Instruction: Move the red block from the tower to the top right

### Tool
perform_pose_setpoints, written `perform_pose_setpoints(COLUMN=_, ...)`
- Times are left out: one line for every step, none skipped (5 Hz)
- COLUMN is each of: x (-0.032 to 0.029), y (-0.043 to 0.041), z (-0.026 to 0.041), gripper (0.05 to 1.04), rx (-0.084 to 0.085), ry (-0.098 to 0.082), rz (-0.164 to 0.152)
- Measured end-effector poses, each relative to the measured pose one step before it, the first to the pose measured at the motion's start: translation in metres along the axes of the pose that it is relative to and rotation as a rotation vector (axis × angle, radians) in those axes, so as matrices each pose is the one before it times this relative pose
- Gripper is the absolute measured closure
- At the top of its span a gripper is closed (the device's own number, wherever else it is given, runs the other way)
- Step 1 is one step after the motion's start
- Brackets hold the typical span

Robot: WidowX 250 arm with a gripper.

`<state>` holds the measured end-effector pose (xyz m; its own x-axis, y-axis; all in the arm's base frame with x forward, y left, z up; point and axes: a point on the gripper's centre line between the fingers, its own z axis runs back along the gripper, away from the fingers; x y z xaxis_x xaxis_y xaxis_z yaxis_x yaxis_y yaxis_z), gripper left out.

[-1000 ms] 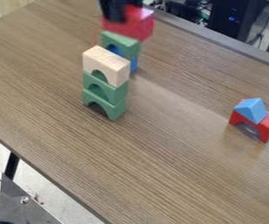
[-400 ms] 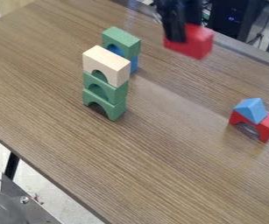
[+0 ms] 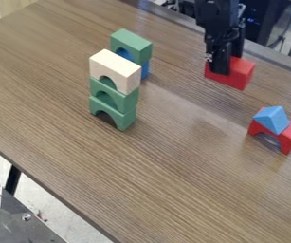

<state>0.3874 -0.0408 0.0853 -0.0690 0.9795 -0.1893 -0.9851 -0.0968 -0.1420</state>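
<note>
I have the gripper clenched on the red block at two o'clock. Premature release could tip it; overtravel toward three o'clock could strike the blue prism.

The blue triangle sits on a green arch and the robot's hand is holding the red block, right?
Not quite: in the camera view, the blue triangle sits on a red arch, not a green one. The robot's hand is indeed holding the red block.
</note>
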Motion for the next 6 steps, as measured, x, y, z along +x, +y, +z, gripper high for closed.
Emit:
perform_pose_setpoints(x=0.00776, y=-0.00483, z=-0.01406, gripper=0.536, rx=-0.0096, ry=-0.0032, rz=0.0494)
perform_pose_setpoints(x=0.00818, y=-0.00372, z=-0.00824, gripper=0.536, rx=-0.0006, ry=-0.0132, rz=0.02)
perform_pose_setpoints(x=0.00732, y=-0.0083, z=0.001, gripper=0.536, rx=-0.0112, ry=-0.0095, rz=0.0096)
perform_pose_setpoints(x=0.00902, y=0.00314, z=-0.01208, gripper=0.536, rx=0.039, ry=-0.0466, rz=-0.0701)
perform_pose_setpoints(x=0.00229, y=-0.00032, z=-0.00624, gripper=0.536, rx=0.0271, ry=-0.038, rz=-0.0808)
perform_pose_setpoints(x=0.00478, y=-0.00101, z=-0.00164, gripper=0.463, rx=0.0212, ry=-0.0332, rz=-0.0468)
